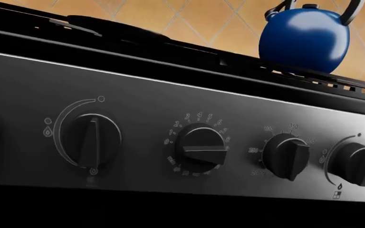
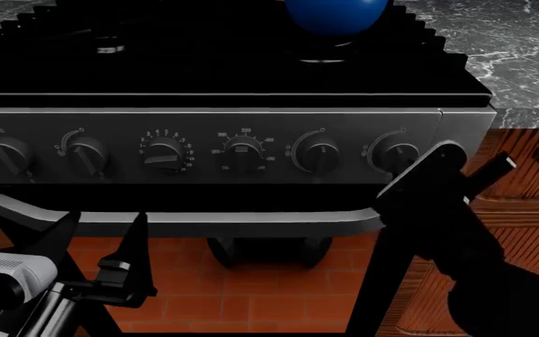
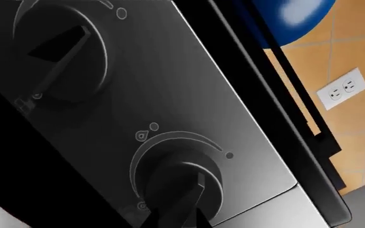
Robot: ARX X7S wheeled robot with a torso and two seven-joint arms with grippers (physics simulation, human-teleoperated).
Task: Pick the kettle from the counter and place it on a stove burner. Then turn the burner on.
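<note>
**Clerk:** Claws, item one: how do yours stand?

**Keeper:** Your left gripper (image 2: 101, 242), at the lower left of the head view, has its dark fingers spread apart and holds nothing. Your right gripper (image 2: 417, 172) is up against the right end of the control panel (image 2: 204, 126). Whether it is parted or closed, I cannot tell.

**Clerk:** Item two: the kettle?

**Keeper:** The kettle (image 2: 335, 15) is at the top centre of the head view. It sits on the black grates (image 2: 204, 56) over a stove burner (image 2: 324, 56), whose silvery ring shows beneath it. It is off the counter (image 2: 522, 49), the veined dark marble at the upper right. The body is round, glossy blue and likely slippery, with probably some weight to it. If you need to lift it, take the arched handle, not the belly.

**Clerk:** Item three: what do you take hold of next?

**Keeper:** The rightmost knob (image 2: 396, 156), by my guess, though you should check that it serves that burner. It is a hard, dark, round dial with a raised bar across its face, set in brushed grey steel with a flame mark beside it. It should be rigid and not fragile. Pinch across the bar, because the smooth rim may slip.

**Clerk:** Sundries?

**Keeper:** Five more knobs of the same kind and a curved oven handle (image 2: 185, 223). There is also a red tile floor (image 2: 250, 281), ochre wall tiles (image 1: 189, 19) and a white outlet (image 3: 342, 88).
</note>
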